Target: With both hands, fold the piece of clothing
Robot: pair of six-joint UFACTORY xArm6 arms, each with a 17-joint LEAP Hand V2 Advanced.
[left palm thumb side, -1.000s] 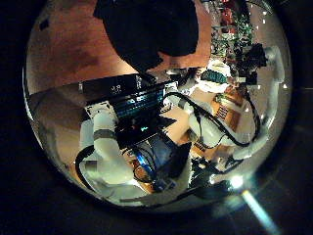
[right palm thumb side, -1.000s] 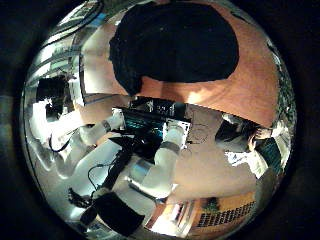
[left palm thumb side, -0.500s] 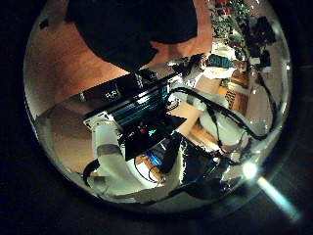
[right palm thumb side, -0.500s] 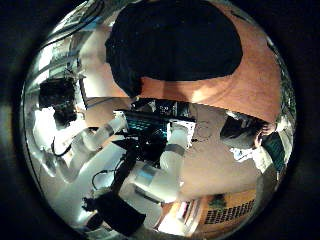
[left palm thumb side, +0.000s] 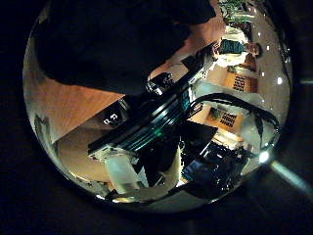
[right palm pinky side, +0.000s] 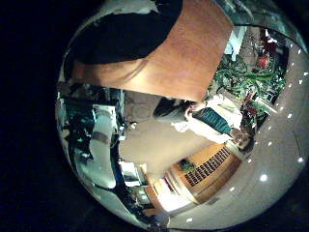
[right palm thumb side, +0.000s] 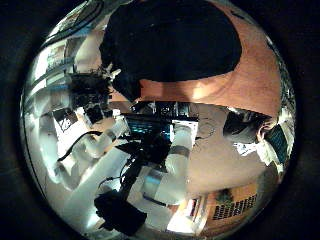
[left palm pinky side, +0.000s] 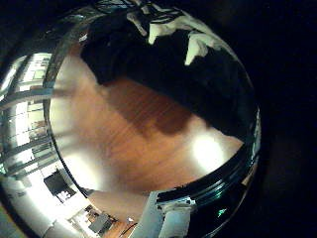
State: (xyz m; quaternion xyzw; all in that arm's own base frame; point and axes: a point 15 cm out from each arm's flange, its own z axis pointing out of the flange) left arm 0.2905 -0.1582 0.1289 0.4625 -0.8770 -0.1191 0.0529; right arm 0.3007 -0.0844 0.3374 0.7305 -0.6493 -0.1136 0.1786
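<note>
Where visible, fingers (left palm pinky side: 166,28) over clothing (left palm pinky side: 168,74).

Left hand (right palm thumb side: 92,92) reaches low with fingers (left palm pinky side: 198,45) extended; right hand unseen.

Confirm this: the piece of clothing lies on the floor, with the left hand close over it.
Wrong in one respect: it is not on the floor. The piece of clothing lies on the table, as the right thumb side palm view shows. The rest holds: the left hand is close over it.
</note>
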